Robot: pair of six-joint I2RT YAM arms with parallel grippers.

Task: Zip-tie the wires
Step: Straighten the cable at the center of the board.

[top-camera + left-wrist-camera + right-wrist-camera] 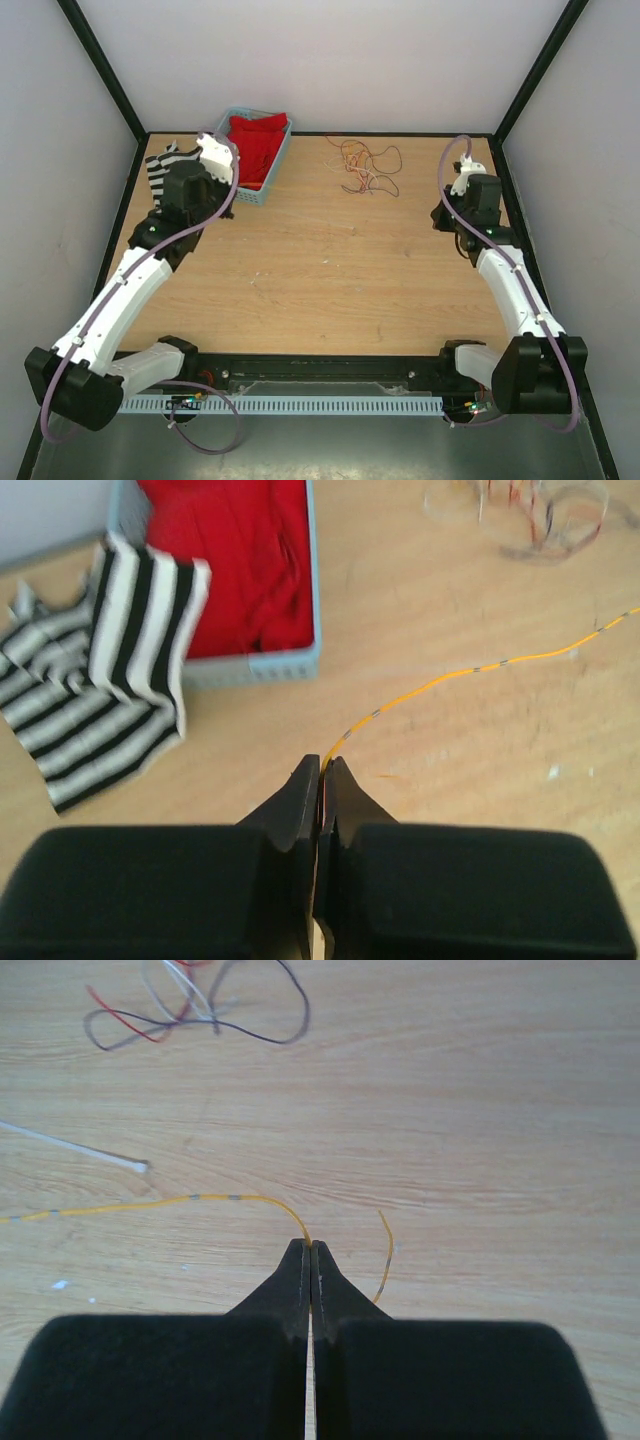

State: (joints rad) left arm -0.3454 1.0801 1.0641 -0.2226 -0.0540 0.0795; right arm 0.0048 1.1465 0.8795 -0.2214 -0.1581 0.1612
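The left gripper point(322, 770) has its fingers pressed together on a yellow wire point(470, 668) marked with dark bands. The wire enters right at the tips and shows as a thin orange line in the slit between them. From there it climbs to the right across the table point(330, 270) and leaves the left wrist view at the right edge. The right gripper point(309, 1248) is closed just as tightly, with a yellow banded wire arching in from the left edge of its view and ending at the fingertips. A short yellow end curls up just right of the fingers, its lower part hidden behind them. Whether both grippers pinch one and the same strand cannot be told, since each view cuts it off and the top view does not show it. The rest of the wires point(190, 1010) lie as a loose bunch of red, dark and pale loops well ahead of the right gripper, cut off at the top of that view. They are blurred in the far right corner of the left wrist view. From above they lie near the far edge of the table, between the two arms. A thin pale strip point(75, 1146) lies flat between the bunch and the yellow wire. Beyond the left gripper stands a blue basket point(250, 668) holding red cloth point(240, 560), with a striped cloth point(110, 680) against its wall. From above, both grippers are hidden under their wrists.
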